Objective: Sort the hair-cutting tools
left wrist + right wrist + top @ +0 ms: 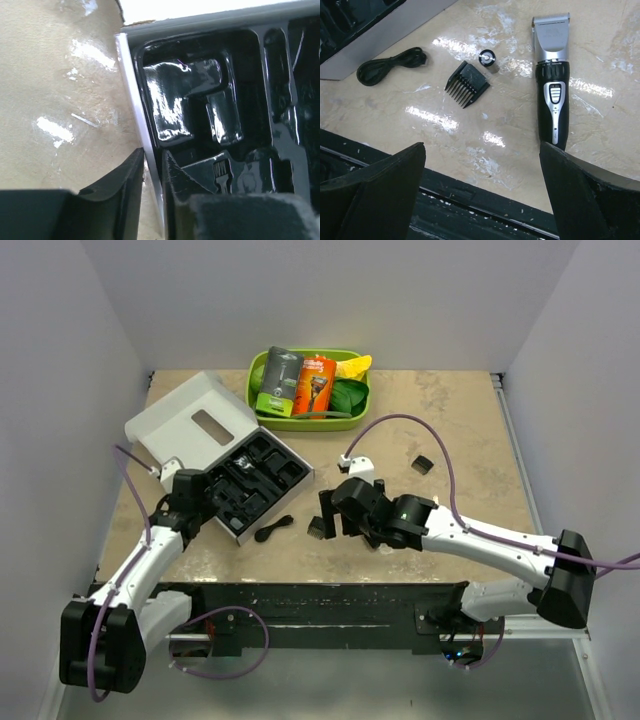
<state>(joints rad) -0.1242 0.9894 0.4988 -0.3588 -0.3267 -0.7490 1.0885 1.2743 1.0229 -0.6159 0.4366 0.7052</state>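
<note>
Left hand [151, 161] clamped on box [134, 95] wall; right hand [481, 150] spread wide above worktop [445, 132]; clipper [552, 100] flat below one finger; guide comb [466, 84] between clipper and curved piece [390, 65].

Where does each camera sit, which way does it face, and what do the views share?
Top external: above and behind the bases, facing down on the table; left arm and right arm show whole.
Left wrist: on the left arm, facing down at the case wall, pinched by the left hand.
Right wrist: on the right arm, facing down at clipper, comb and cord, framed by the open right hand.
Shared: the case shows in all three; the cord in top and right wrist.
</note>
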